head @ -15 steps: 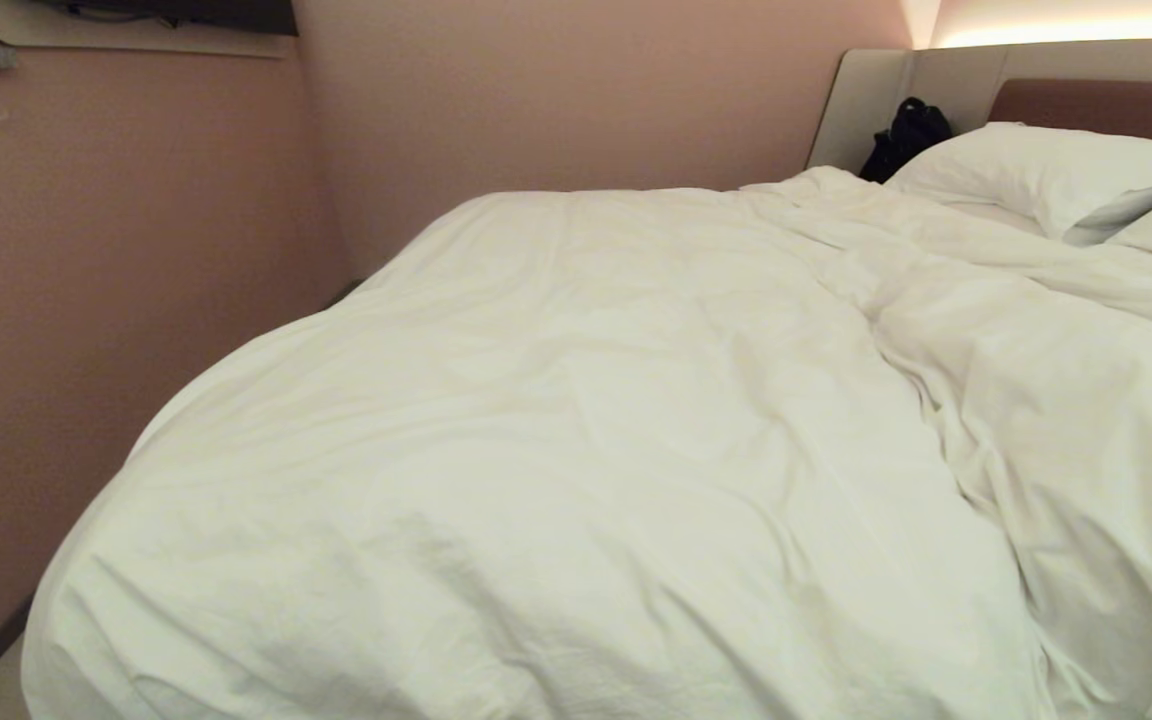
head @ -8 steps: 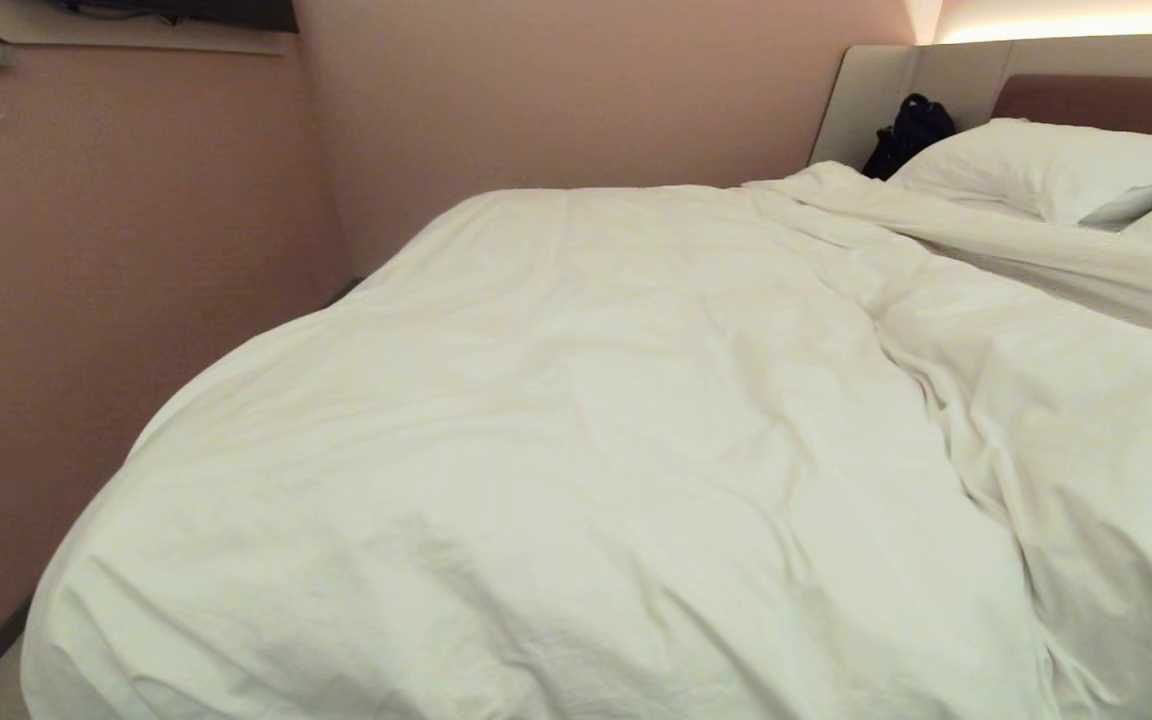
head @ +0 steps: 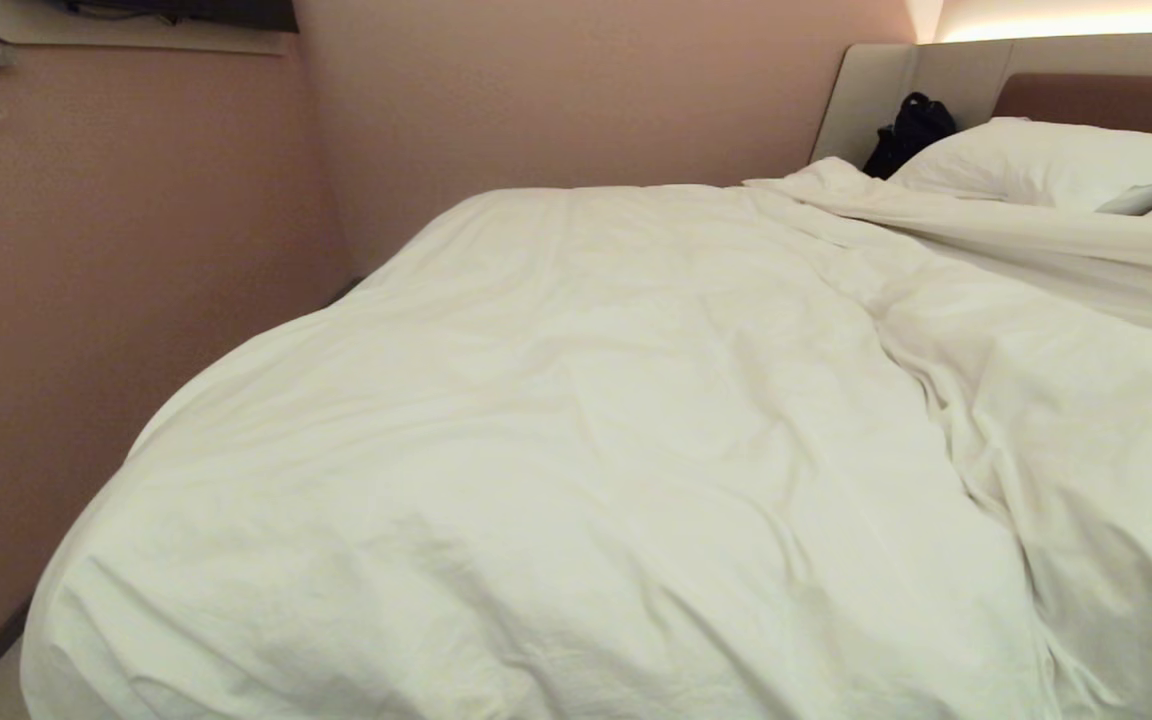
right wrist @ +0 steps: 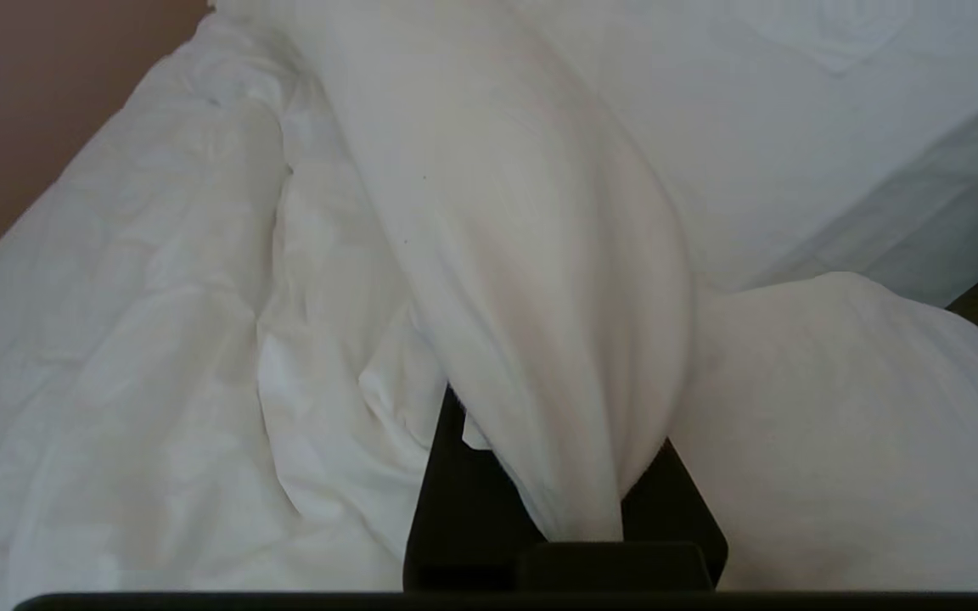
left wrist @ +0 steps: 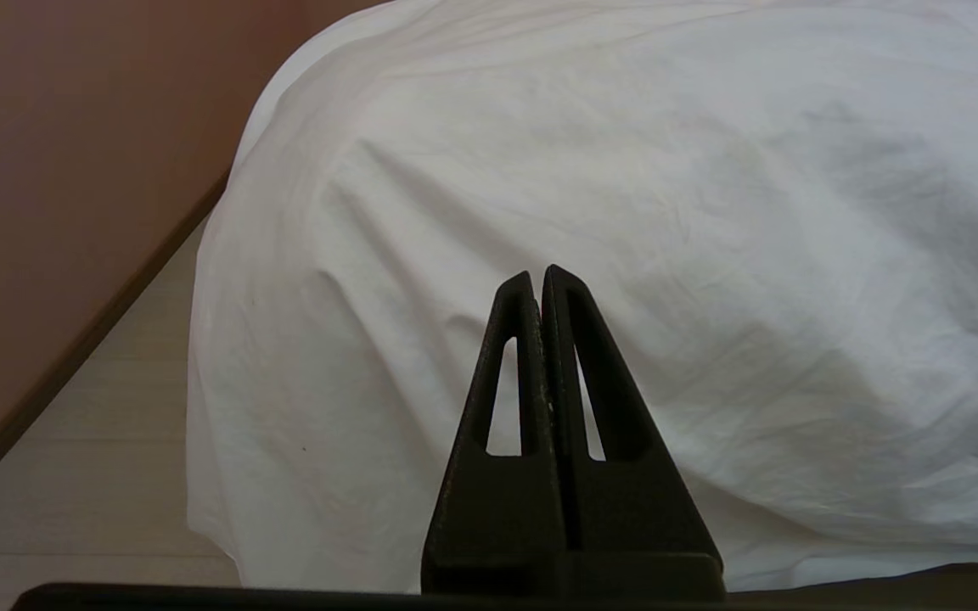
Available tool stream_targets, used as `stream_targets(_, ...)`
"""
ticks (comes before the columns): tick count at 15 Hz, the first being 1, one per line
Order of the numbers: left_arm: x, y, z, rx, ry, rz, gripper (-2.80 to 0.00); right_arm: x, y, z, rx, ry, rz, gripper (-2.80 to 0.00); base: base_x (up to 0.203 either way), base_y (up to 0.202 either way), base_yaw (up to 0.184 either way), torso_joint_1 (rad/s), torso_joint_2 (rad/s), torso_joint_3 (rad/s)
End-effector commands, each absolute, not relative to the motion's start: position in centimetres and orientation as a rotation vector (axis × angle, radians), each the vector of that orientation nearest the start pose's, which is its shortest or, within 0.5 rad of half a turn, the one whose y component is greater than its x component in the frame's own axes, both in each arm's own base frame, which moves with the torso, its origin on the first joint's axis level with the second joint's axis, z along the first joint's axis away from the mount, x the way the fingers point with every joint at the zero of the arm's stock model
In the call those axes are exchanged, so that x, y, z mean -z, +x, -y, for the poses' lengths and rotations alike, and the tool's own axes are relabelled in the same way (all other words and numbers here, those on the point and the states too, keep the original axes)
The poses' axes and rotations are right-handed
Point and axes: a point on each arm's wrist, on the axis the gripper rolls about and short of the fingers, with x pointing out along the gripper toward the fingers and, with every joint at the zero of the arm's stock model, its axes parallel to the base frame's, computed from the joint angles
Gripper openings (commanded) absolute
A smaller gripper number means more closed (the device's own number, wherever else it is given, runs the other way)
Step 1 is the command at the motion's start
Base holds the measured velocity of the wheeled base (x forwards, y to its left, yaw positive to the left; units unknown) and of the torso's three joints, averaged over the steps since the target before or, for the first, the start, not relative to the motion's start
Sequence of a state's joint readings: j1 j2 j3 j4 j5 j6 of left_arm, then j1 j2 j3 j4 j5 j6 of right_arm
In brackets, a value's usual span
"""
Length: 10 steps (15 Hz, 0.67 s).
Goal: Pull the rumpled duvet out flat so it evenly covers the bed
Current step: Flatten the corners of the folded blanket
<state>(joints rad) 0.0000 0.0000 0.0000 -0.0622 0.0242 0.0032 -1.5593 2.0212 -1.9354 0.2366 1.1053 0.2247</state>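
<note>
While right gripper (right wrist: 565,509) fingers clamp duvet (head: 576,430) fold on bed (head: 1106,95), left gripper (left wrist: 538,280) fingers pressed together, empty, near duvet corner.

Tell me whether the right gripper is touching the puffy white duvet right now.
Touching. The right wrist view shows a fold of the puffy white duvet bunched between the closed fingers of the right gripper.

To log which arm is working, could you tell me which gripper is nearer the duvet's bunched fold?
Right. The right gripper is shut on the duvet, its fold bunched between the fingers; the left gripper hangs shut, short of the duvet's draped corner.
</note>
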Motion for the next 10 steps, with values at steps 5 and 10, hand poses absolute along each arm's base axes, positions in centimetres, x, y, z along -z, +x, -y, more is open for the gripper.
stream_targets(5,-8.2,-2.3,-0.1,-0.025,0.002,0.063,-2.8,-33.4,4.6,34.5,0.389,0.715,-0.03,-2.8,0.0,0.0,0.0,0.0,0.0,0.0)
stream_targets(10,-8.2,-2.3,-0.1,-0.025,0.002,0.063,-2.8,-34.8,8.6,25.4,0.226,0.735,-0.121,-2.8,0.0,0.0,0.0,0.0,0.0,0.0)
